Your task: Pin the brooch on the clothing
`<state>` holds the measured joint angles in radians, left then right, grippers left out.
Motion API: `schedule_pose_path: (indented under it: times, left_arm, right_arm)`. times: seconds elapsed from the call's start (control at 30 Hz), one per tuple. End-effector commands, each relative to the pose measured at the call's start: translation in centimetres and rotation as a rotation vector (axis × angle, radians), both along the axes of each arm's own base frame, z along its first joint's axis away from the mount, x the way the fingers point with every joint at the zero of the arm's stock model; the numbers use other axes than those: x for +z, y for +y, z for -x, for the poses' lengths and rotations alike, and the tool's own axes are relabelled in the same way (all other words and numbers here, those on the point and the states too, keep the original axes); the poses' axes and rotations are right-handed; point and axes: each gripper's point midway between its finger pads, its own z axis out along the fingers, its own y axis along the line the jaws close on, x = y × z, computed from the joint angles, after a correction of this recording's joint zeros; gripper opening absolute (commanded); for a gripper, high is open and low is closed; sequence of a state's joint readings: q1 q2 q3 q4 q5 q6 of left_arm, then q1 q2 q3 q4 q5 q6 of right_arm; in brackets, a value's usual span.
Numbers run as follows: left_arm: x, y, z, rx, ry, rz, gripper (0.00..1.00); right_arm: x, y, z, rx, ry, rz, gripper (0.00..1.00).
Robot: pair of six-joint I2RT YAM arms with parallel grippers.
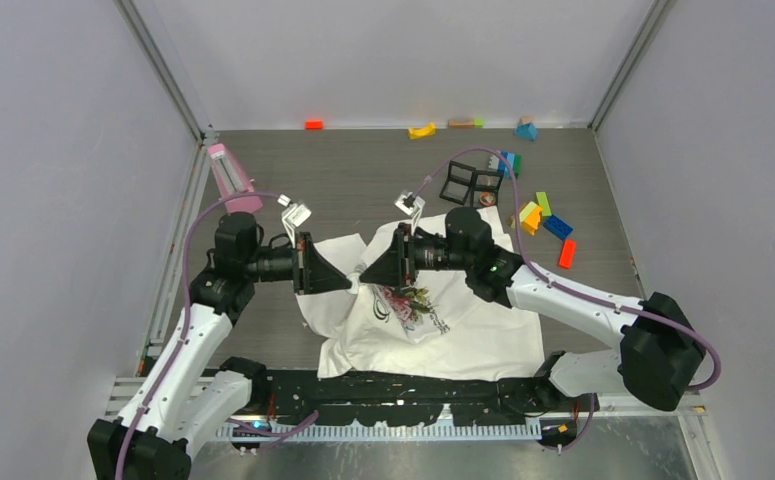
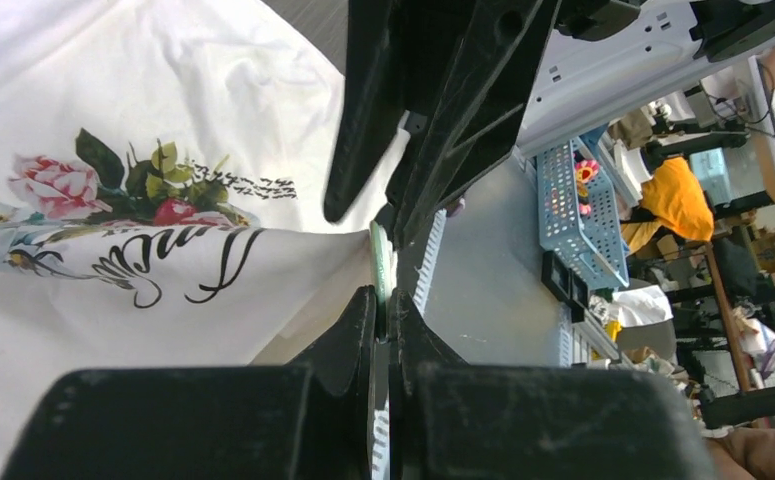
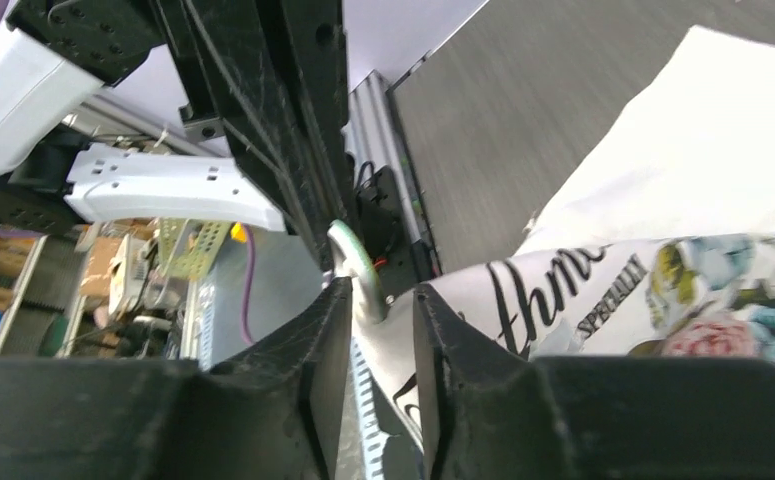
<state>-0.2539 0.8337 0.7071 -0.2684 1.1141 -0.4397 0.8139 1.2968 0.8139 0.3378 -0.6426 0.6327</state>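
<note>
The left end effector [image 2: 383, 296] is pinched almost closed on a thin pale-green brooch [image 2: 380, 262], which sticks out past its fingertips. The right end effector [image 3: 381, 296] faces it tip to tip and stands partly open. The brooch lies against one of its fingers, with a gap on the other side. A fold of the white T-shirt [image 1: 463, 335] reaches up to the brooch. The rest of the shirt lies crumpled on the desk [image 1: 363, 180] near the arm bases, rose print and dark lettering facing up. Coloured toy blocks [image 1: 553, 225] lie scattered beyond it on the right.
</note>
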Motion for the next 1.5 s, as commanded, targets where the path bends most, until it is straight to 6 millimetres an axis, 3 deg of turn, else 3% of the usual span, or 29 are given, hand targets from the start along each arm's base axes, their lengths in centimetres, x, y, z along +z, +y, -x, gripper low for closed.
schedule_pose_path:
  times: [0.0,0.17,0.37,0.4,0.57,0.63,0.67,0.73,0.77,0.8,0.83,0.87,0.9,0.93,1.03,1.07,1.1,1.17,1.43,1.47]
  left_arm:
    - [0.7,-0.1,1.2,-0.051,0.015,0.004,0.00]
    - [0.3,0.1,0.9,-0.028,0.033,-0.019,0.00]
    - [-2.0,0.8,-0.1,0.057,0.081,-0.129,0.01]
    - [-2.3,0.9,-0.2,0.068,0.086,-0.150,0.09]
    - [-2.5,2.3,-1.5,0.163,0.048,-0.282,0.78]
    - [-1.6,3.1,-2.5,0.233,-0.010,-0.320,0.96]
    - [-1.0,3.6,-3.2,0.275,-0.042,-0.338,0.99]
    - [0.2,4.5,-4.7,0.366,-0.111,-0.364,1.00]
    - [0.7,5.1,-5.6,0.423,-0.134,-0.380,1.00]
    - [1.0,5.4,-6.4,0.462,-0.145,-0.385,1.00]
    - [1.2,5.6,-7.2,0.491,-0.143,-0.390,1.00]
    - [1.2,5.9,-8.2,0.523,-0.133,-0.401,1.00]
    - [1.0,6.5,-9.3,0.565,-0.115,-0.424,1.00]
    - [0.6,7.7,-10.5,0.627,-0.091,-0.462,1.00]
    - [-0.4,12.0,-13.7,0.820,-0.043,-0.586,1.00]
    - [-0.3,13.2,-14.5,0.873,-0.048,-0.612,1.00]
    - [-0.2,14.2,-14.9,0.913,-0.059,-0.625,1.00]
    - [0.3,15.3,-15.3,0.961,-0.084,-0.606,1.00]
    - [-1.1,16.8,-15.1,0.972,-0.096,-0.660,1.00]
    - [-1.1,16.7,-15.1,0.969,-0.091,-0.663,1.00]
  right_arm:
    - [2.2,-1.1,-2.3,-0.104,-0.108,-0.042,0.39]
    - [2.5,-1.4,-1.9,-0.090,-0.126,-0.042,0.60]
    - [2.2,-2.1,-3.0,-0.173,-0.154,0.007,0.66]
    - [2.1,-2.3,-3.4,-0.195,-0.159,0.022,0.67]
    - [0.2,-5.7,-7.1,-0.439,-0.209,0.230,0.68]
    - [0.0,-7.5,-8.3,-0.532,-0.234,0.312,0.69]
    - [0.0,-8.3,-8.7,-0.572,-0.234,0.353,0.69]
    - [-0.4,-10.5,-10.3,-0.692,-0.249,0.453,0.72]
    - [0.4,-11.6,-11.3,-0.763,-0.268,0.483,0.73]
    - [-0.7,-12.9,-12.0,-0.812,-0.262,0.565,0.74]
    - [-0.3,-13.5,-12.8,-0.845,-0.260,0.583,0.74]
    - [-1.6,-14.5,-13.4,-0.872,-0.240,0.656,0.74]
    - [-1.2,-15.3,-14.4,-0.909,-0.229,0.670,0.74]
    - [-2.5,-16.0,-15.0,-0.924,-0.204,0.726,0.74]
    - [-3.4,-18.8,-18.1,-1.016,-0.157,0.785,0.74]
    - [-4.6,-19.4,-19.0,-1.032,-0.147,0.827,0.74]
    - [-4.3,-20.5,-20.2,-1.074,-0.141,0.836,0.74]
    - [-6.6,-22.2,-22.7,-1.114,-0.111,0.920,0.73]
    - [-13.0,-27.2,-29.8,-1.185,0.045,1.047,0.69]
    - [-12.6,-27.8,-30.9,-1.205,0.049,1.038,0.69]
